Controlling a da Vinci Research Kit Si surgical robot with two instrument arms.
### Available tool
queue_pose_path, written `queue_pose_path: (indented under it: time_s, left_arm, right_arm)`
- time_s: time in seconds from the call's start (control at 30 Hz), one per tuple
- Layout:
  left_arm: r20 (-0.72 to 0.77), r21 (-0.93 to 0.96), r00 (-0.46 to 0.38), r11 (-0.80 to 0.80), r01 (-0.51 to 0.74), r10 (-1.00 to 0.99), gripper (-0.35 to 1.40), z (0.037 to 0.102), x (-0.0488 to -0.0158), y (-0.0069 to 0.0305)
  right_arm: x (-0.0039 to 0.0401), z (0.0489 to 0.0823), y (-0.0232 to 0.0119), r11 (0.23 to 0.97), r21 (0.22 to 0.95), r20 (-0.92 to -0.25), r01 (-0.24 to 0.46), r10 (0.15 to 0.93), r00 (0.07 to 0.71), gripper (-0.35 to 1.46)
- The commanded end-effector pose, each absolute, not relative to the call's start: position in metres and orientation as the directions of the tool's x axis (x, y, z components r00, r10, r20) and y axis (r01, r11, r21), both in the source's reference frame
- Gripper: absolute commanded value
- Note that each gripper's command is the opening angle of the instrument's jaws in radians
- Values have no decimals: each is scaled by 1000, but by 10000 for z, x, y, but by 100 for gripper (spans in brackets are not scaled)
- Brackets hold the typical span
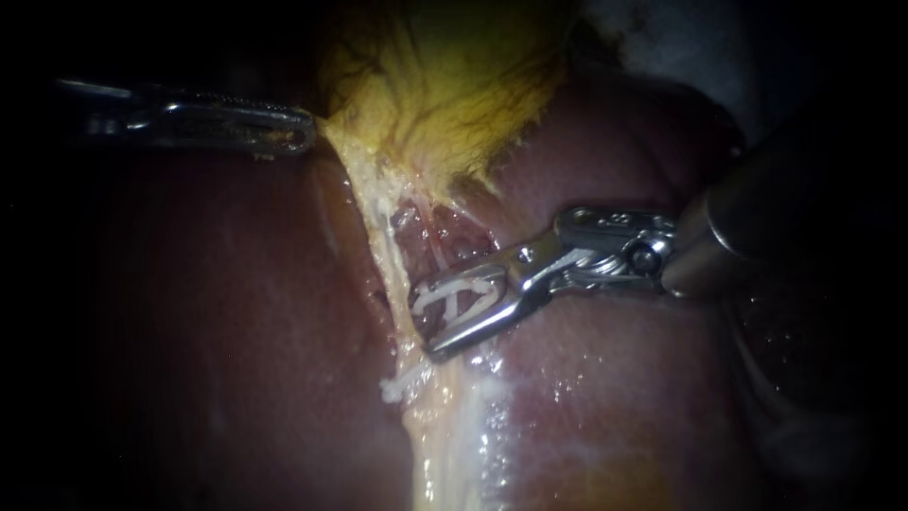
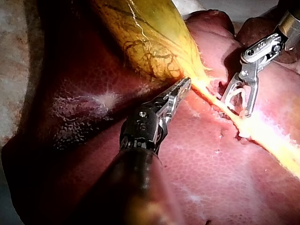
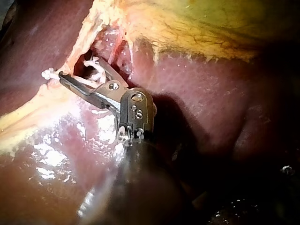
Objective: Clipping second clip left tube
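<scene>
Liver (image 1: 218, 312): broad, dark red and wet. It lies flat under everything else and serves as the bed for the work.
Gallbladder (image 1: 454, 85): yellow and veined, narrowing toward the pale strands. It looks drawn away from them, probably to pull them straight.
Left instrument (image 1: 305, 137): its tool is clamped on the gallbladder's narrow end, jaws together. The hold seems meant to keep the strands taut and exposed.
Right instrument (image 1: 424, 324): its tool stands with jaws apart, both bearing on a clip seated between them. It sits at the strands, side-on to them.
Left tube (image 1: 378, 222): the pale cord running from the gallbladder's narrow end down across the liver. It passes at the right instrument's jaw tips; I cannot tell whether it lies fully between them.
Loaded clip (image 1: 459, 298): white and unclosed, carried in the right tool.
Placed clip (image 1: 402, 385): white, on the tube just beyond the jaw tips, on the side away from the gallbladder.
Step, as judged: the second clip is positioned but not yet squeezed shut.
Surface (image 2: 11, 70): a pale mottled sheet shows past the liver's edge in the left wrist view; no desk is visible.
Room: dark beyond the lit tissue.
</scene>
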State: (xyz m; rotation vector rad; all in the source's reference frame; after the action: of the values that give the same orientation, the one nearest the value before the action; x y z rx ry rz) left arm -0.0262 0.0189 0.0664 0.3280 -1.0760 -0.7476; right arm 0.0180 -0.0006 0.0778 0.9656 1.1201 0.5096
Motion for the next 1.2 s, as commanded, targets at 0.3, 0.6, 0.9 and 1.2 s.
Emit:
queue_pose_path:
  time_s: [0.3,0.6,0.9,1.2]
  left_arm:
    - [672,581,264,714,389,-691,-35,664,-262,189]
    - [672,581,264,714,389,-691,-35,665,-262,189]
    - [672,581,264,714,389,-691,-35,664,-262,189]
    - [672,581,264,714,391,-692,-35,665,-265,189]
  right_arm:
    - [192,772,-16,495,854,-519,162,782,346,54]
    - [206,765,-23,444,867,-497,227,811,310,54]
    - [209,757,-31,369,879,-450,302,850,272,51]
    - [214,746,-41,300,882,-407,363,874,265,48]
